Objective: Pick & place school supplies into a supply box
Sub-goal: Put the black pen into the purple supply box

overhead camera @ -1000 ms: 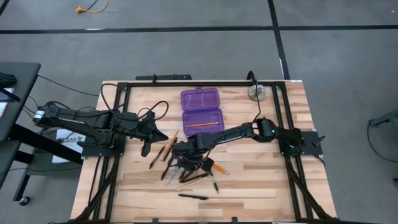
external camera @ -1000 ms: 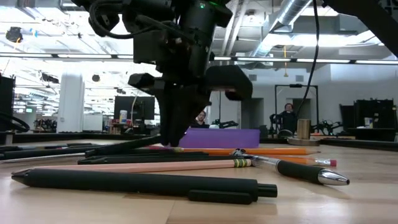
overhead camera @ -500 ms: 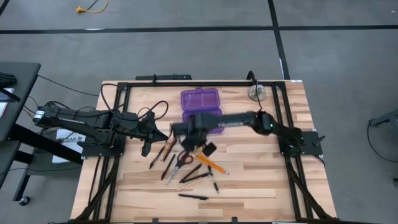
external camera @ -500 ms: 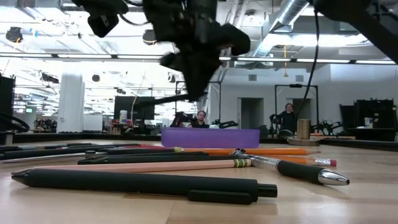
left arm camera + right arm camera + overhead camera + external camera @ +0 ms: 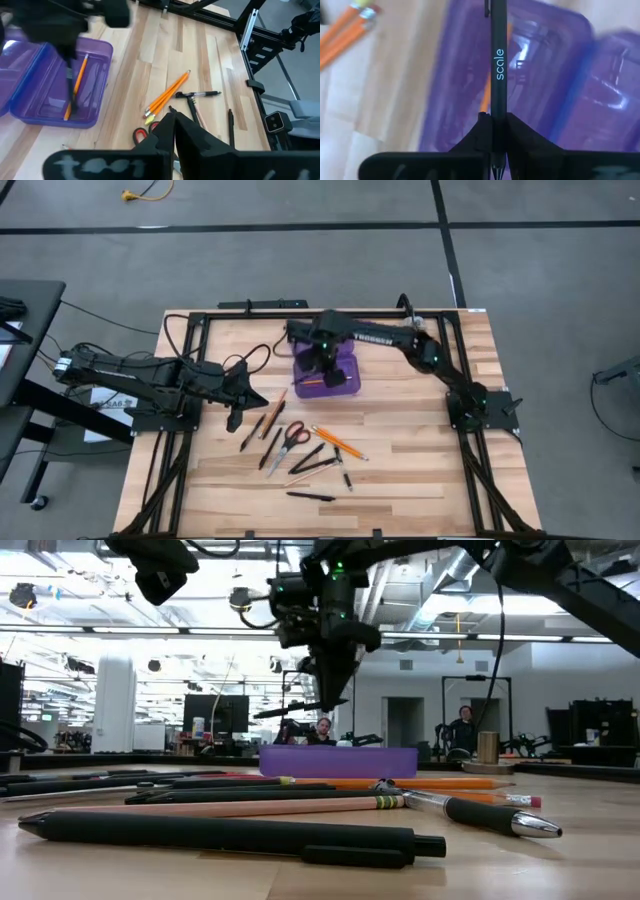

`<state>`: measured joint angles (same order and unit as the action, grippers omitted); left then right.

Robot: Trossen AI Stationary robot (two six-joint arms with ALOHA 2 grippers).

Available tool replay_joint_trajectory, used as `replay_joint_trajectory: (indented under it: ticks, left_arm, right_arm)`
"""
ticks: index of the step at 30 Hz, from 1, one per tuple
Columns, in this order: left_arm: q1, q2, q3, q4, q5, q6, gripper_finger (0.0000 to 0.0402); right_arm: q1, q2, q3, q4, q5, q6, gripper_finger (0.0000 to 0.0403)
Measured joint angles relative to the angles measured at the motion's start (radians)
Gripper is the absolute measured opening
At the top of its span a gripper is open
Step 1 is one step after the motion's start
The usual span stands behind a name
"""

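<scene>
My right gripper (image 5: 322,365) hangs over the purple supply box (image 5: 345,370) and is shut on a black pen (image 5: 498,65) printed "scale". The pen also shows in the low view (image 5: 290,710). The box lies open, and an orange pencil (image 5: 77,82) rests in its near tray. My left gripper (image 5: 264,398) is shut and empty, to the left of the supplies. Red-and-black scissors (image 5: 292,435), orange pencils (image 5: 338,443) and black pens (image 5: 310,496) lie on the table. My right gripper pinches the black pen between its two fingers near one end of the barrel (image 5: 496,119). The long rest of the pen sticks out past the fingers. The fingers come from above and lie across the pen. The pen is nearly level and clear, above the box.
A round silver disc (image 5: 413,330) stands at the far right of the table. A black frame (image 5: 300,310) runs round the table's edges. Bare wood (image 5: 420,460) lies to the right of the supplies.
My right gripper has risen from the pile of supplies at the table's middle and gone toward the far edge, to a place over the purple box. The black pen has gone with it, lifted clear of the table.
</scene>
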<state>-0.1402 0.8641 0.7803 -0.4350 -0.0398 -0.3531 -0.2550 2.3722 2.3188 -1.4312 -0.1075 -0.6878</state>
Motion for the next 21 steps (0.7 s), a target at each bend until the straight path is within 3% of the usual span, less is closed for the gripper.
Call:
replay_joint_trajectory:
  ticks: [5, 11, 21]
  left_arm:
    - [0.000, 0.000, 0.000, -0.001, 0.000, 0.000, 0.0000]
    - [0.000, 0.000, 0.000, -0.001, 0.000, 0.007, 0.0000]
    - [0.000, 0.000, 0.000, 0.000, -0.028, 0.035, 0.0000]
  right_arm:
    - [-0.061, 0.000, 0.000, 0.000, -0.004, -0.001, 0.0022]
    - [-0.095, 0.000, 0.000, -0.038, -0.103, 0.006, 0.0015]
    - [-0.090, 0.003, 0.000, -0.078, -0.102, 0.085, 0.0087]
